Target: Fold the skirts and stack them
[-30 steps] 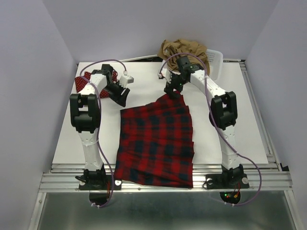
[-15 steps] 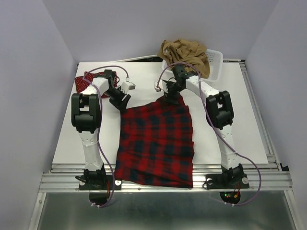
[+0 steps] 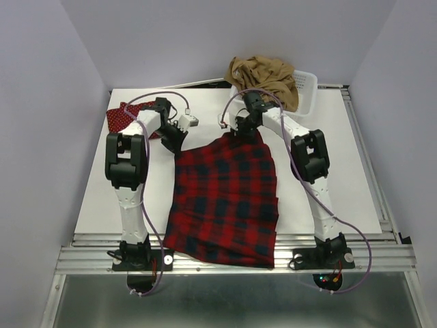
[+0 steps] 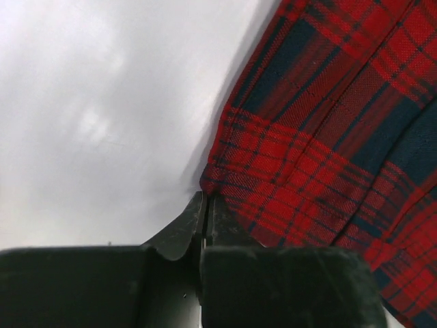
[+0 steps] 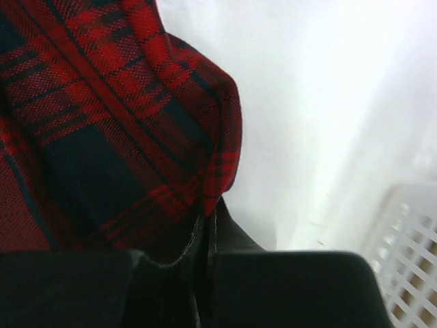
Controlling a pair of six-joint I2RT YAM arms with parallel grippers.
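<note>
The red-and-black plaid skirt (image 3: pixel 225 198) lies spread on the table between the arms, its hem reaching the near edge. My left gripper (image 3: pixel 176 145) is shut on the skirt's far left corner (image 4: pixel 215 179). My right gripper (image 3: pixel 247 134) is shut on its far right corner (image 5: pixel 222 179). The red dotted skirt (image 3: pixel 123 116) lies bunched at the far left behind the left arm. A tan-brown skirt (image 3: pixel 263 74) is heaped in the white basket (image 3: pixel 307 87).
The basket stands at the table's back right, and its mesh wall (image 5: pixel 410 253) shows close to the right gripper. Bare white table (image 3: pixel 334 171) runs right of the plaid skirt, and more lies to its left (image 3: pixel 99 198).
Both grippers came down onto the plaid skirt's far corners and shut on them. The skirt's far edge has since shifted slightly.
</note>
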